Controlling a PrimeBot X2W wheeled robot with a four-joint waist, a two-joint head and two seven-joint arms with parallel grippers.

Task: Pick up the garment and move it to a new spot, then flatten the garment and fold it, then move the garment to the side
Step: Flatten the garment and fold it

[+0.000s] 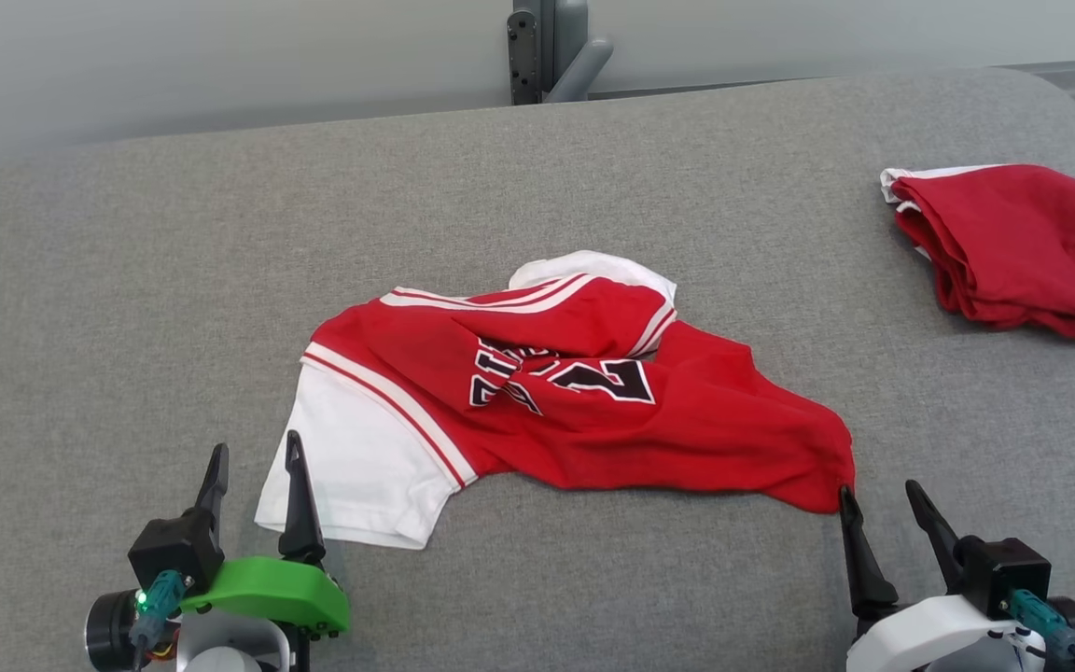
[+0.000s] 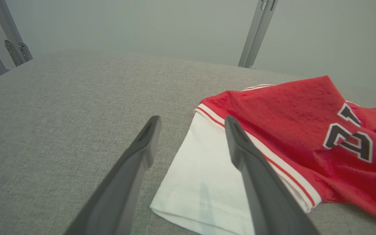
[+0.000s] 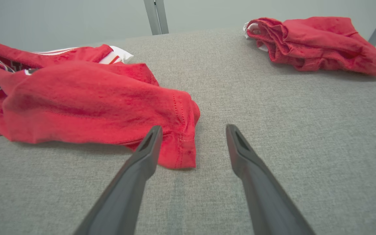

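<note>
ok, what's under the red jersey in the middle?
Grey cushion all round the jersey. A white sleeve pokes out from under its red front, another white piece at the back. Anything beneath the bunched folds is covered.

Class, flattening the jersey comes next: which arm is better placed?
Probably left: the jersey has its white sleeve edge between the open left jaws; the right jaws sit beside the red hem corner.

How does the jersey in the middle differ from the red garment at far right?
The jersey lies spread out and rumpled; the red garment is a compact folded bundle. The jersey shows a white sleeve, striped trim and black numerals; the red garment is nearly plain red. Both are red, on the grey surface.
</note>
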